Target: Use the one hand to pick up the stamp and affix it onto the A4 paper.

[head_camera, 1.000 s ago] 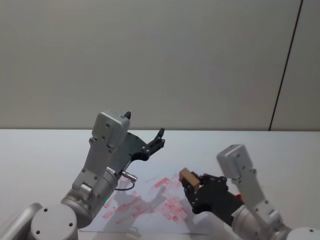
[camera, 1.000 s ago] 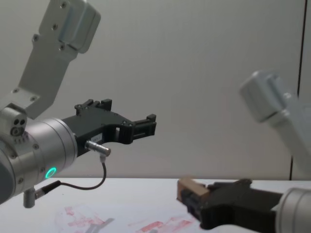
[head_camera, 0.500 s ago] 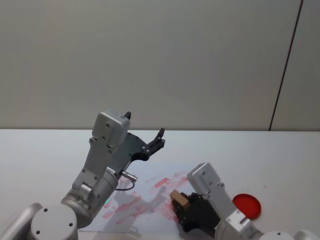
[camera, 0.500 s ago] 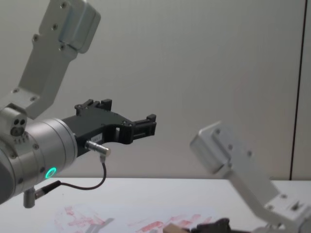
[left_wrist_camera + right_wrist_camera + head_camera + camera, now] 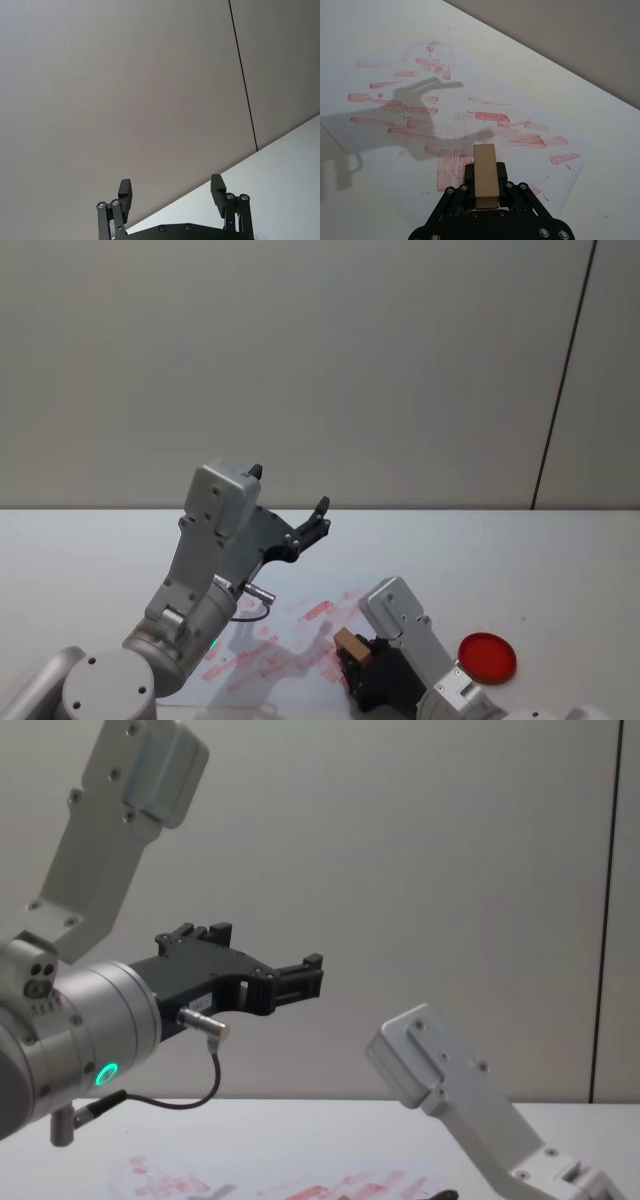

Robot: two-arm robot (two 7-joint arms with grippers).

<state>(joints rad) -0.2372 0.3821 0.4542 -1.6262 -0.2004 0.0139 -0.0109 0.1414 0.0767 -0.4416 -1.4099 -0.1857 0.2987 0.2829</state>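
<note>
My right gripper (image 5: 485, 176) is shut on the stamp (image 5: 485, 175), a light-brown wooden block standing between its black fingers. In the head view the stamp (image 5: 349, 644) is low over the near right part of the A4 paper (image 5: 285, 640). The white A4 paper (image 5: 395, 100) carries many smudgy red prints. I cannot tell whether the block touches the sheet. My left gripper (image 5: 320, 515), on the arm with the green ring, hangs raised above the sheet's left side, open and holding nothing (image 5: 171, 187). The chest view shows the same open left gripper (image 5: 300, 975).
A round red ink pad (image 5: 487, 657) lies on the white table (image 5: 560, 570) to the right of the sheet. The left arm's shadow falls across the paper. A grey wall stands behind the table.
My right arm has carried the stamp down and towards the left, lower over the printed sheet. The red pad has come into sight. The left arm has stayed still.
</note>
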